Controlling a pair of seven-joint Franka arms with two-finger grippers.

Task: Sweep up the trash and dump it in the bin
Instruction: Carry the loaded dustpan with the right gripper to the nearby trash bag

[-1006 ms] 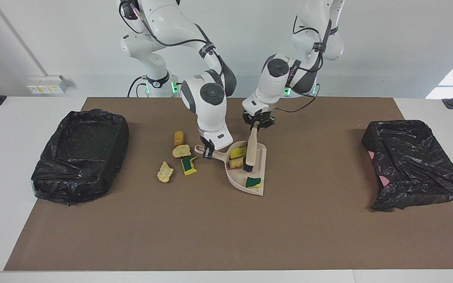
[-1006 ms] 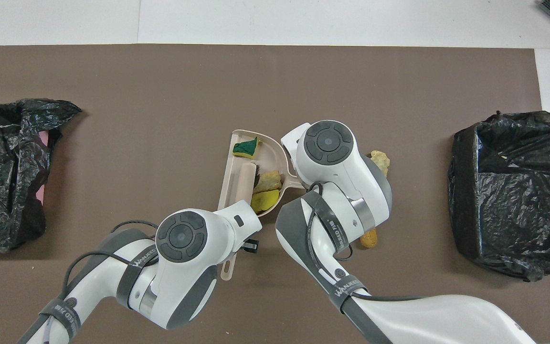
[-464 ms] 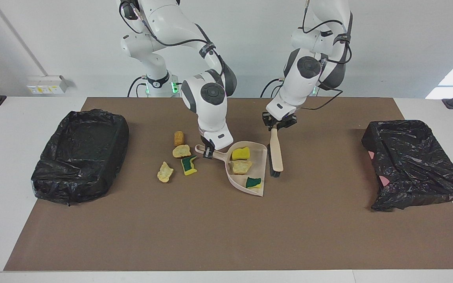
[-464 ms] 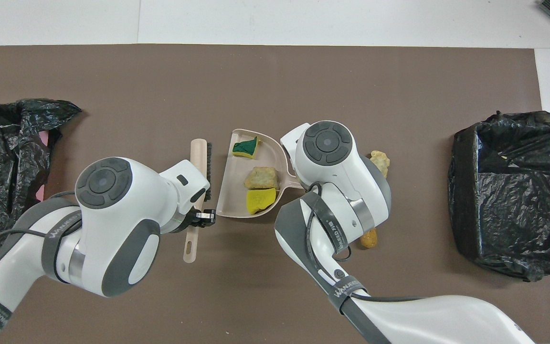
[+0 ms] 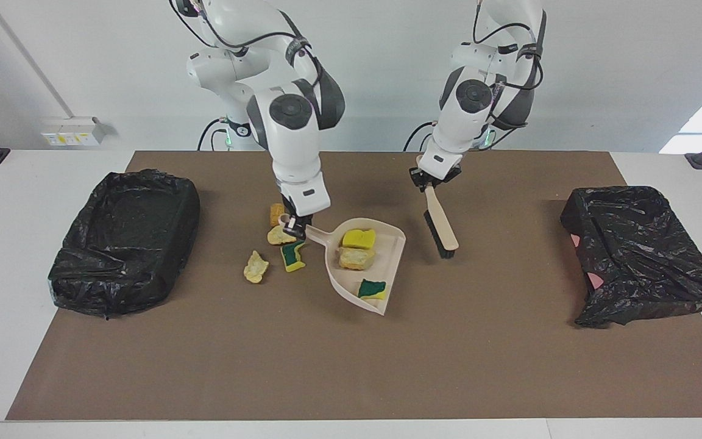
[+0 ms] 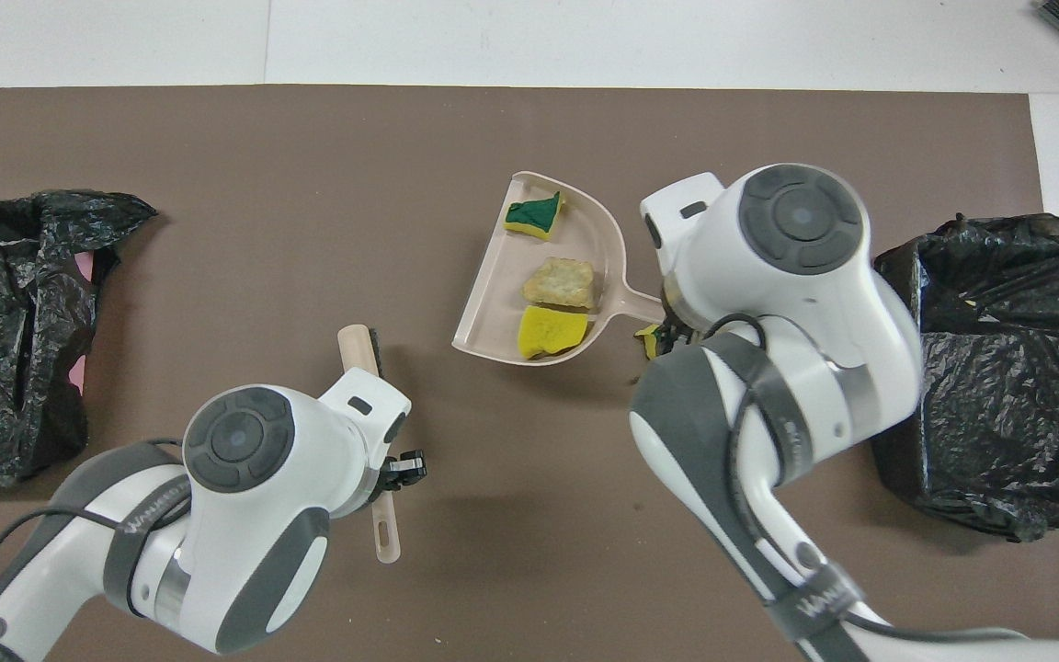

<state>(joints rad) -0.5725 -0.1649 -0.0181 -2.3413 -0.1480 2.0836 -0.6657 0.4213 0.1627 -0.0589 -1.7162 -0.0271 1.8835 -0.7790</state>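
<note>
My right gripper [image 5: 294, 227] is shut on the handle of the beige dustpan [image 5: 389, 262] and holds it raised and tilted over the mat. In the pan lie a yellow sponge [image 5: 358, 238], a tan lump [image 5: 356, 258] and a green-yellow sponge [image 5: 372, 288]; they also show in the overhead view in the dustpan [image 6: 502, 285]. My left gripper [image 5: 429, 182] is shut on the brush [image 5: 442, 227], held tilted above the mat beside the pan. Several scraps lie on the mat by the right gripper: a tan roll [image 5: 276, 213], a tan lump [image 5: 279, 236], a green-yellow sponge [image 5: 293, 256] and a yellowish lump [image 5: 256, 267].
A black-bagged bin [image 5: 125, 238] stands at the right arm's end of the brown mat. A second black-bagged bin [image 5: 637, 250] stands at the left arm's end. In the overhead view the right arm covers most of the loose scraps.
The left gripper drew the brush out of the pan and carried it off toward the left arm's end. The right gripper lifted the loaded dustpan and shifted it toward the right arm's end.
</note>
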